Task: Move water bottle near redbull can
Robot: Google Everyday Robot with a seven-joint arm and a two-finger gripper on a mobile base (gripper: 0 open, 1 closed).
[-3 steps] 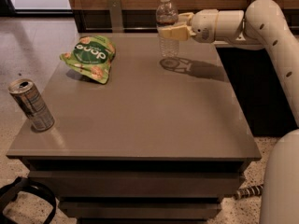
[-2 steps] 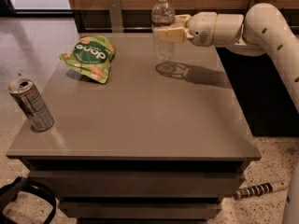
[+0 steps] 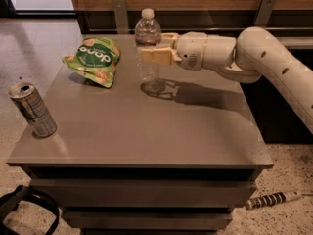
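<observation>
Gripper (image 3: 151,47) round water bottle (image 3: 147,31), table (image 3: 146,131) rear centre; snack bag (image 3: 93,60) left; redbull can (image 3: 33,109) front-left.

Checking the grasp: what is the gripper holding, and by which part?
The gripper is shut on the water bottle, around the middle of its body.

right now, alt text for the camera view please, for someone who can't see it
The gripper, reaching in from the right, is shut on an upright water bottle at the back of a grey table. A green snack bag lies left of the bottle, and a redbull can stands near the table's left edge.
</observation>
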